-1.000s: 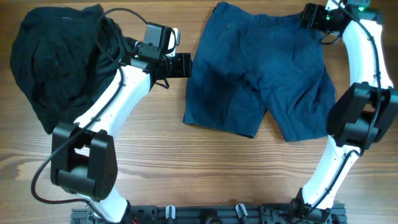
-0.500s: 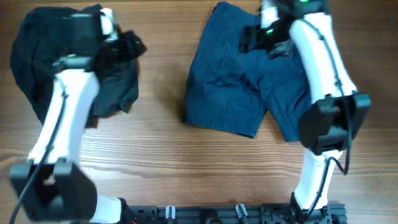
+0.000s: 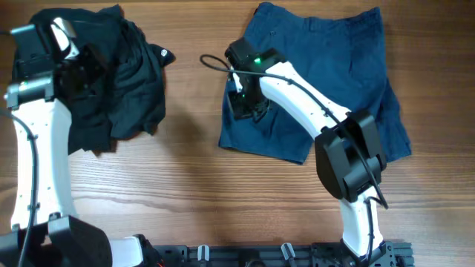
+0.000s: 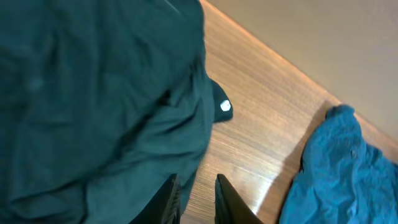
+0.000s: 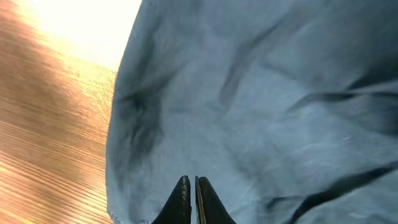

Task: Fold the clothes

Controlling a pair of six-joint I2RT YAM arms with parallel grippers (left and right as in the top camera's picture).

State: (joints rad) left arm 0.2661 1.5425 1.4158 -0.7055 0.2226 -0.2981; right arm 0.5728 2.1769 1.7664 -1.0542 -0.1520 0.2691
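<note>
A crumpled dark garment [image 3: 126, 81] lies at the table's back left; it fills the left of the left wrist view [image 4: 93, 93], with a small white label [image 4: 226, 106] at its edge. Blue shorts [image 3: 326, 74] lie spread flat at the back right. My left gripper [image 3: 78, 70] hovers over the dark garment, its jaws [image 4: 195, 177] a narrow gap apart with only wood and the cloth's edge below. My right gripper [image 3: 245, 104] hangs over the shorts' left side. Its fingers [image 5: 189, 179] are pressed together above the blue cloth [image 5: 261, 112], pinching nothing visible.
Bare wooden tabletop [image 3: 185, 170] runs between the two garments and along the whole front. The shorts' edge [image 4: 342, 168] shows at the right of the left wrist view. A black rail [image 3: 245, 256] with the arm bases lines the front edge.
The left arm swung left, from between the garments to over the dark one. The right arm swept from the shorts' far right corner to their left side. Both sets of jaws closed in.
</note>
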